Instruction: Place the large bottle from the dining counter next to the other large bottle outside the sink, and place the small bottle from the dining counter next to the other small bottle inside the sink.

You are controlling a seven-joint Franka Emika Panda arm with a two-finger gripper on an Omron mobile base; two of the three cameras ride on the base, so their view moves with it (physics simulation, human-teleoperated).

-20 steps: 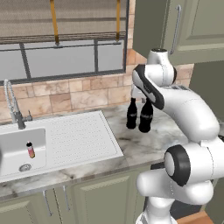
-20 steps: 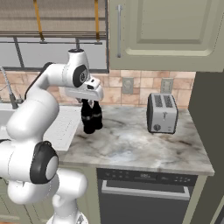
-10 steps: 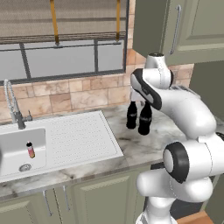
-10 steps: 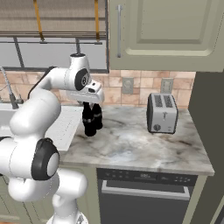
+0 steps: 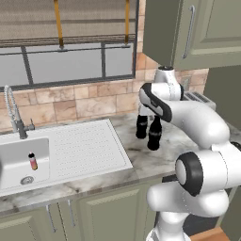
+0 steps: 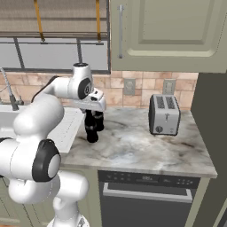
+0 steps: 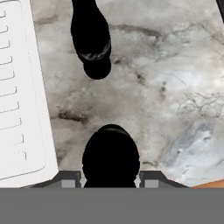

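A little above the marbled worktop (image 6: 146,150) just right of the draining board, the large bottle from the dining counter (image 5: 154,133) is held upright, its dark round top sitting between the two fingertips of the end effector (image 7: 110,179), which is closed on it from above. Just beside it, a little nearer the tiled wall, stands the other large bottle (image 5: 141,126), also black and upright, the two apart by a narrow gap. Further left, the sink (image 5: 9,157) holds one small bottle (image 5: 33,161) standing upright near the round drain, and a toaster (image 6: 164,114) stands well to the right.
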